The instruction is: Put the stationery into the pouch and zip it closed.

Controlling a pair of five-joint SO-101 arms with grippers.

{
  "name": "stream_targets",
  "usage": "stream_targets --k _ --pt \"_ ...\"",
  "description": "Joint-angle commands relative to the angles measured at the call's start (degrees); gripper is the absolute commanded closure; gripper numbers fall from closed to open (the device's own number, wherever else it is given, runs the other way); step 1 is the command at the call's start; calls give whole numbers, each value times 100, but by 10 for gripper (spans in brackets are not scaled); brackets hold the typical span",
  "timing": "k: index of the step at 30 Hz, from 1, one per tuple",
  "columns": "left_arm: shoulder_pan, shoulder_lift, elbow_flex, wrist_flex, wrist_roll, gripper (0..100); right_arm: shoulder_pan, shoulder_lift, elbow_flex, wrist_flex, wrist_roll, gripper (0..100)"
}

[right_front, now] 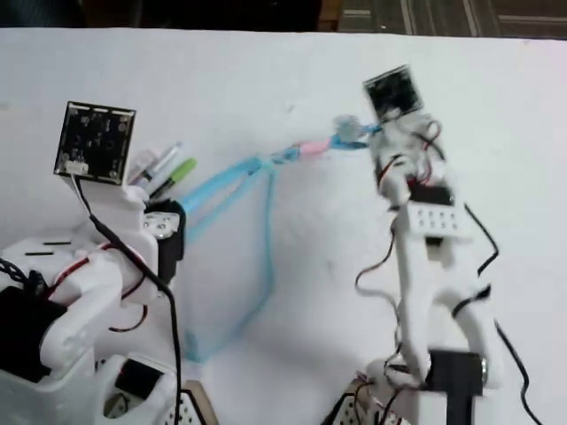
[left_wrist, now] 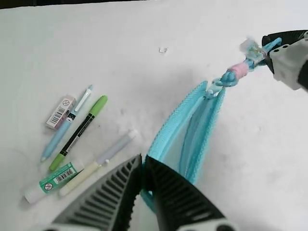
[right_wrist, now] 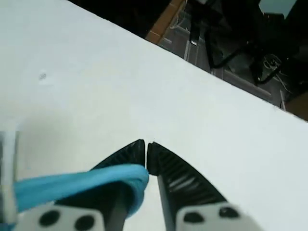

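Left gripper (left_wrist: pixel 143 166): clenched on the near end of the pouch (left_wrist: pixel 188 130). Right gripper (right_wrist: pixel 146 153): clamped on the zip pull (left_wrist: pixel 239 71), which is stretched out from the pouch's far corner. The pouch lies on the table (right_front: pixel 310 71) between the arms, zip undone and mouth gaping. The stationery lies outside it, near the left arm: eraser (left_wrist: pixel 61 110), blue pen (left_wrist: pixel 57 140), green pen (left_wrist: pixel 77 134), pale pen (left_wrist: pixel 103 159), labelled tube (left_wrist: pixel 48 182).
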Motion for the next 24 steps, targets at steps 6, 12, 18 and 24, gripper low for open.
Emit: stream_targets --k 6,12,18,24 --pt "48 -66 -9 0 -62 976 303 -251 -369 110 79 981" --pt "22 -66 -35 -62 -193 976 -119 -1525 -114 1473 695 860" --pt "13 -66 -44 -352 -369 976 -927 -3653 114 3565 765 750" --pt "57 -31 -44 -396 -378 976 -1385 -5279 123 4145 695 751"
